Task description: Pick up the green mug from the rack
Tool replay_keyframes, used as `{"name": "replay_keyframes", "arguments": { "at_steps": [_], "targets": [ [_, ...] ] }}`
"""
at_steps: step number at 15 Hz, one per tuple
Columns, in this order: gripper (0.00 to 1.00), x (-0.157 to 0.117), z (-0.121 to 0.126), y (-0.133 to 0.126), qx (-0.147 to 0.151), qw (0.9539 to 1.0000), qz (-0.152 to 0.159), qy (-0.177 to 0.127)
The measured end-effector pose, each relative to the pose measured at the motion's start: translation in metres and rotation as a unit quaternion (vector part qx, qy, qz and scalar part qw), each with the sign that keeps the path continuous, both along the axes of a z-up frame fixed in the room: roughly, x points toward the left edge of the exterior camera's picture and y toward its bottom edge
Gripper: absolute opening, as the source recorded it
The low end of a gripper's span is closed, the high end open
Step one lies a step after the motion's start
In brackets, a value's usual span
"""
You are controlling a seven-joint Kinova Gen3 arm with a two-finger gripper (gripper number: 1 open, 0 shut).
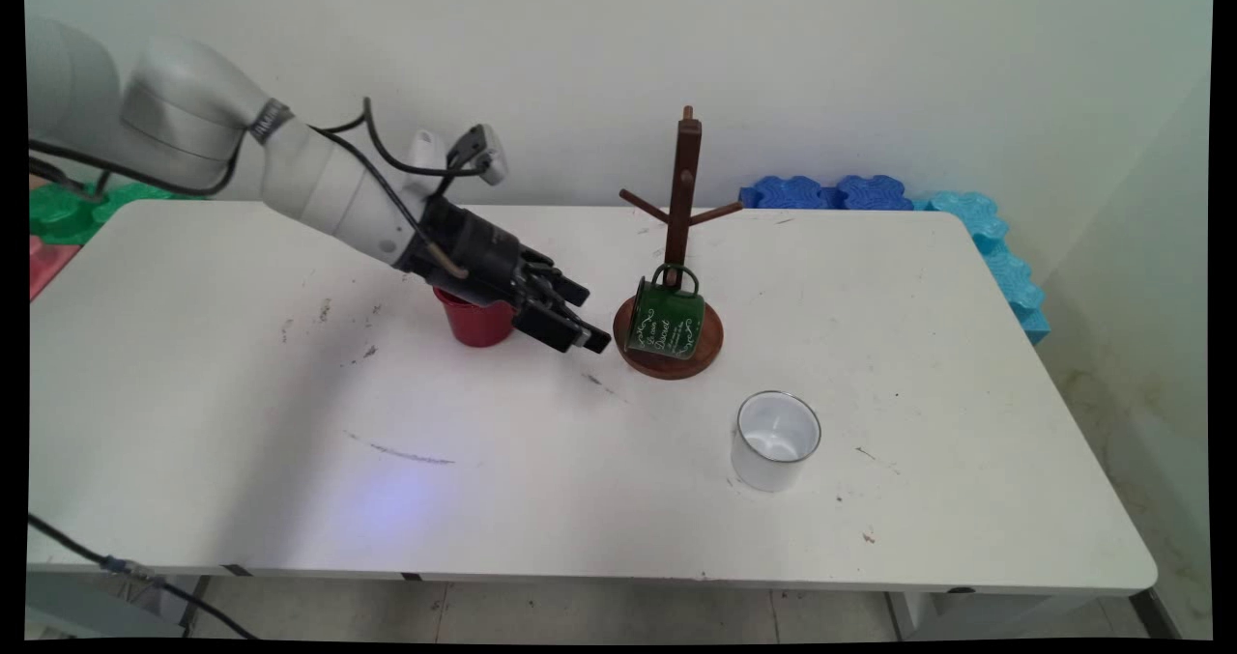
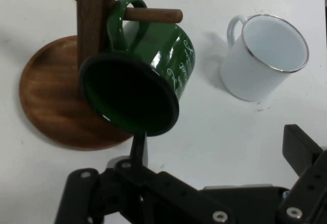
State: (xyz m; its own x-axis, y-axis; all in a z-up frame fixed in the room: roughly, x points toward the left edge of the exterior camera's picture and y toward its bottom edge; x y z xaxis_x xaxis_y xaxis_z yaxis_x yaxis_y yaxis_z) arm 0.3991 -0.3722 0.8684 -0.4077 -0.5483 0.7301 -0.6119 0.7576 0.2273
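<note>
The black gripper [image 1: 589, 316], its fingers spread and holding nothing, hovers low at centre frame, just left of the green mug [image 1: 665, 318]. The mug hangs by its handle from a low peg of the wooden mug tree [image 1: 681, 210], tilted over the tree's round base. A red cup [image 1: 475, 324] stands behind the gripper, partly hidden. A white mug [image 1: 775, 439] sits upright on the counter [image 1: 242, 422], lower right of centre.
</note>
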Motion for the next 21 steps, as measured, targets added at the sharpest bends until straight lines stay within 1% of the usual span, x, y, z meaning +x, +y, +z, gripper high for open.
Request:
{"name": "replay_keyframes", "arguments": {
  "at_steps": [9,21],
  "targets": [
    [1.00,-0.023,-0.027,-0.020,0.011,0.9996,-0.025,0.008],
    [1.00,-0.044,-0.049,-0.043,0.022,0.9986,-0.041,0.027]
  ]
}}
